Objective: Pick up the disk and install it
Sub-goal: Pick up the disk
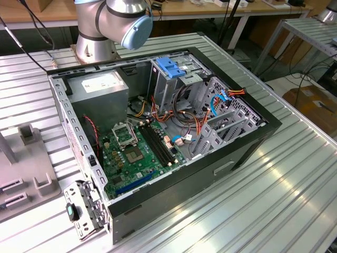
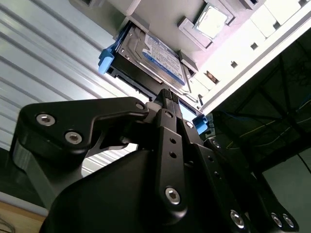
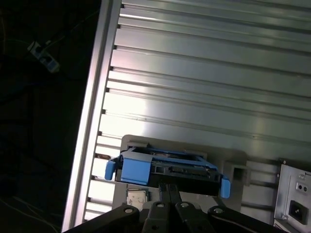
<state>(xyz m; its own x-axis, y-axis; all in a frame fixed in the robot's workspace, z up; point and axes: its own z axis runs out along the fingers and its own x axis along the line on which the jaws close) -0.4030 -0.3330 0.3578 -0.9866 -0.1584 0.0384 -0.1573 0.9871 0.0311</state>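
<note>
The disk (image 2: 155, 51) is a flat silver-grey drive with a blue-and-white label and blue side rails (image 2: 106, 58). It rests in a grey holder plate (image 3: 238, 160) on the ribbed metal table. In both wrist views my gripper (image 2: 169, 93) hangs just off the disk's near edge, at its middle. Its two black fingers (image 3: 169, 187) are pressed together with nothing between them. The disk (image 3: 167, 167) shows its connector edge toward the fingertips. In the exterior view the arm's lower joints (image 1: 113, 23) stand behind the open computer case (image 1: 247, 142).
Inside the case are a motherboard (image 1: 137, 155), a grey power-supply box (image 1: 100, 87), loose cables and a tall metal cage with a light-blue latch (image 1: 171, 67). A grey fixture (image 1: 26, 158) lies at the exterior view's left. The table's edge (image 3: 92, 121) runs close to the holder plate.
</note>
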